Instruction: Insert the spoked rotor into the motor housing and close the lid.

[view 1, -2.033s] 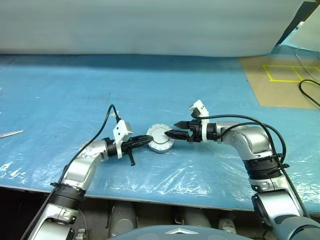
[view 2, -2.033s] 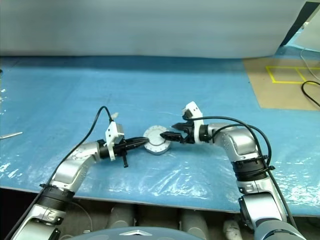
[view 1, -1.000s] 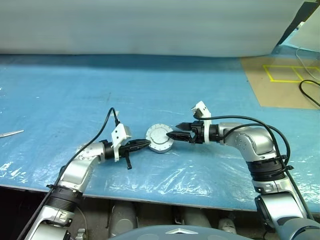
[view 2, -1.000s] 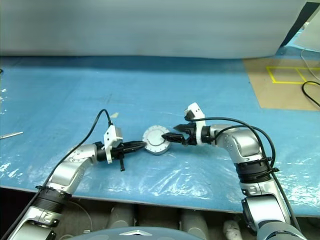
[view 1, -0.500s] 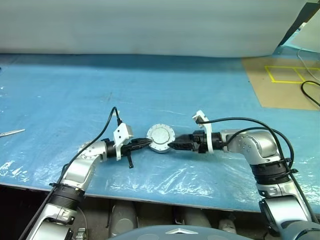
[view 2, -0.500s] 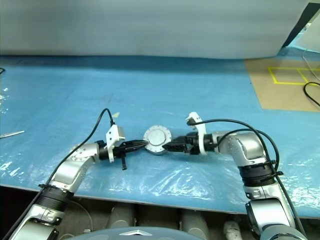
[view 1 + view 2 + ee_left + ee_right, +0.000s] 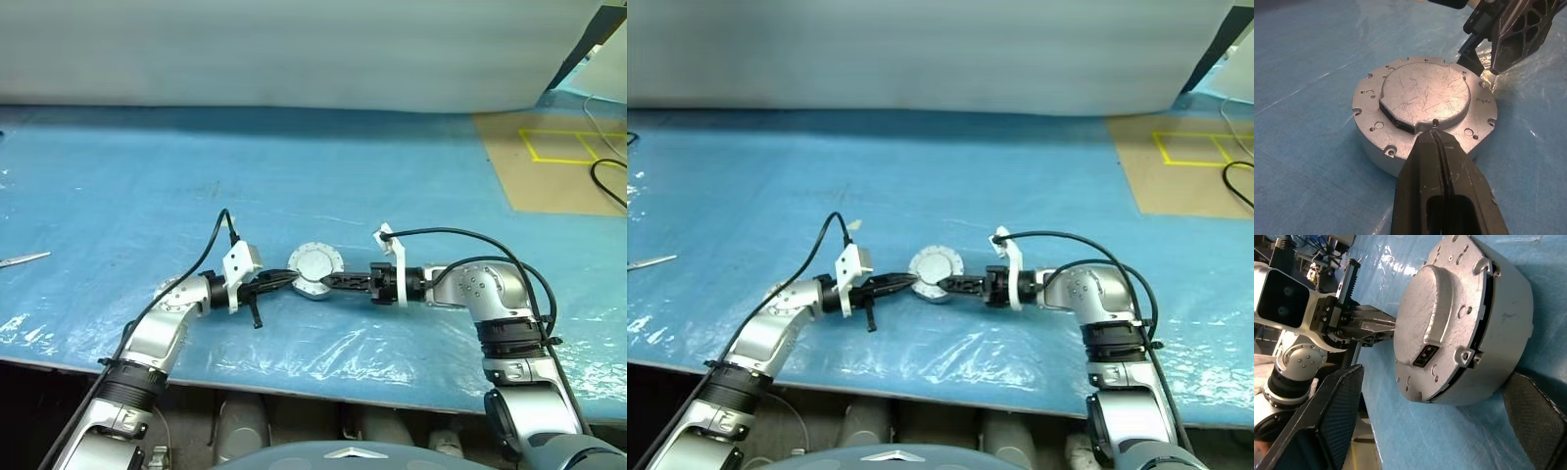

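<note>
Motor housing (image 7: 314, 272): you see it standing on the blue sheet (image 7: 147, 186), between both grippers.
Lid (image 7: 1425, 95): seated on the housing, plain grey face up.
Left gripper (image 7: 1436, 142): fingers clenched together, tips at the lid's rim; nothing grasped.
Right gripper (image 7: 1440, 416): fingers spread wide, one on each side of the housing wall, not clamped.
Your right arm (image 7: 470, 289): lies low over the sheet.

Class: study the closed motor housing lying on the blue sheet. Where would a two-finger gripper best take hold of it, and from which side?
Probably across the straight side wall of the motor housing, coming in level from the side. The lid on top lies flat and offers little edge. The open right gripper already straddles that wall.
</note>
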